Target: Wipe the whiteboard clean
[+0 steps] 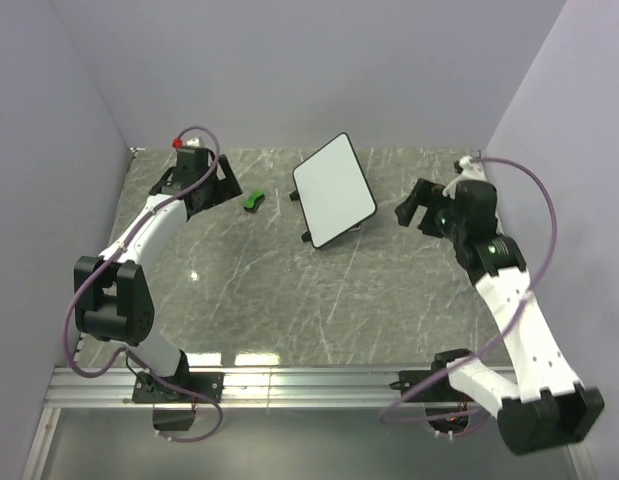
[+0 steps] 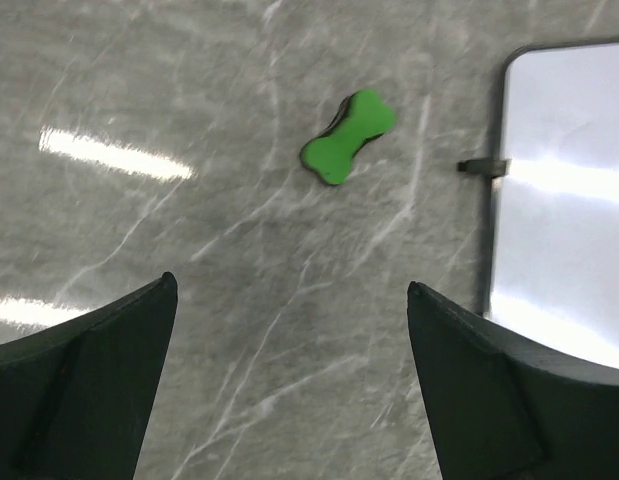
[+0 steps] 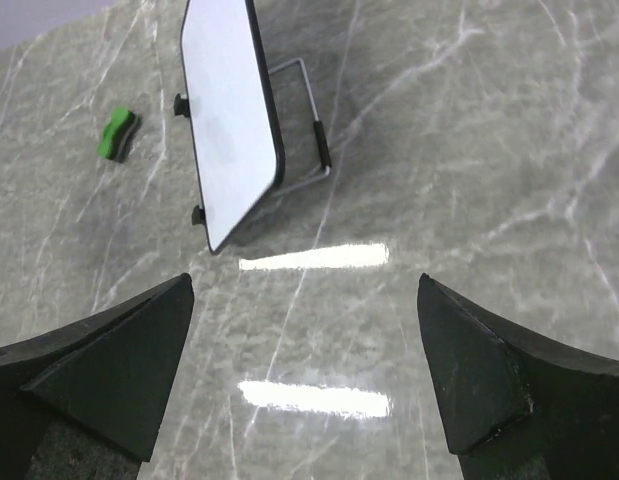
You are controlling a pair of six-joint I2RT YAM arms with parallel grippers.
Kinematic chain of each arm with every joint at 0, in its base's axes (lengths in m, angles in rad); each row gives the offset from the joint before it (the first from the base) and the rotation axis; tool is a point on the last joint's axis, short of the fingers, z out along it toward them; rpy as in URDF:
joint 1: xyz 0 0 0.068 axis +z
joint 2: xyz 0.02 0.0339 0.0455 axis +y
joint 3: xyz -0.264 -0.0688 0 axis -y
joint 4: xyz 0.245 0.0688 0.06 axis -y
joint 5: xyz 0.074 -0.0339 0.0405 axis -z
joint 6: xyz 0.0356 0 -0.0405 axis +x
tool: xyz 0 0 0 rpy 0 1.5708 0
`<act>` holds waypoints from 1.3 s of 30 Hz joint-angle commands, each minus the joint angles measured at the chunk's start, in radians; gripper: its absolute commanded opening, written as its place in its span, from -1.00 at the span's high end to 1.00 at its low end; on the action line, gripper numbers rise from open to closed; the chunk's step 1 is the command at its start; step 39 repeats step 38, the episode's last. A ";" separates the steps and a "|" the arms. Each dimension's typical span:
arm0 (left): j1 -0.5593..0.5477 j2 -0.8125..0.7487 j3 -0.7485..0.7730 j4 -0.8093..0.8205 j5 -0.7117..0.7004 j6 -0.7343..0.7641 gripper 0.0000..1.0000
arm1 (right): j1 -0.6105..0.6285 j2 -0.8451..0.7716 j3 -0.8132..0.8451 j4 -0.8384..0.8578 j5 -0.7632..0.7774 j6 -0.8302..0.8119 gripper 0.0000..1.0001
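The whiteboard (image 1: pixel 334 189) stands tilted on a wire stand at the back middle of the table, its face plain white with no marks showing. It also shows in the left wrist view (image 2: pixel 564 200) and the right wrist view (image 3: pixel 229 110). The small green bow-tie eraser (image 1: pixel 253 201) lies on the table just left of the board; it also shows in the left wrist view (image 2: pixel 347 137) and the right wrist view (image 3: pixel 116 134). My left gripper (image 1: pixel 229 178) is open and empty, left of the eraser. My right gripper (image 1: pixel 417 208) is open and empty, to the right of the board.
The table is grey marble (image 1: pixel 289 300) with purple walls on three sides. A metal rail (image 1: pixel 319 378) runs along the near edge by the arm bases. The board's wire stand (image 3: pixel 307 130) sticks out behind it.
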 commanded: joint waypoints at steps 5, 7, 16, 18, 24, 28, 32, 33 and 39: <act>-0.144 -0.080 0.056 -0.213 -0.150 -0.061 -0.99 | 0.032 -0.234 -0.109 -0.122 0.028 0.091 -0.99; -0.196 -0.100 0.092 -0.253 -0.175 -0.075 -0.99 | 0.029 -0.327 -0.132 -0.120 -0.031 0.111 -0.99; -0.272 -0.299 0.221 -0.388 -0.123 -0.156 -0.99 | 0.039 -0.588 -0.126 -0.096 -0.118 0.166 -0.99; -0.273 -0.344 0.247 -0.405 -0.097 -0.150 -0.99 | 0.045 -0.609 -0.138 -0.122 -0.102 0.175 -0.99; -0.275 -0.428 0.296 -0.440 -0.063 -0.152 -0.99 | 0.055 -0.679 -0.186 -0.175 -0.128 0.195 -0.99; -0.275 -0.450 0.313 -0.454 -0.062 -0.139 -0.99 | 0.064 -0.684 -0.181 -0.208 -0.110 0.195 -0.99; -0.275 -0.430 0.336 -0.448 -0.075 -0.089 -0.99 | 0.078 -0.673 -0.177 -0.208 -0.075 0.182 -0.99; -0.275 -0.412 0.343 -0.433 -0.083 -0.072 -0.99 | 0.082 -0.665 -0.180 -0.202 -0.066 0.179 -0.99; -0.278 -0.340 0.440 -0.408 -0.242 0.025 -0.99 | 0.110 -0.619 -0.174 -0.198 -0.017 0.174 -0.99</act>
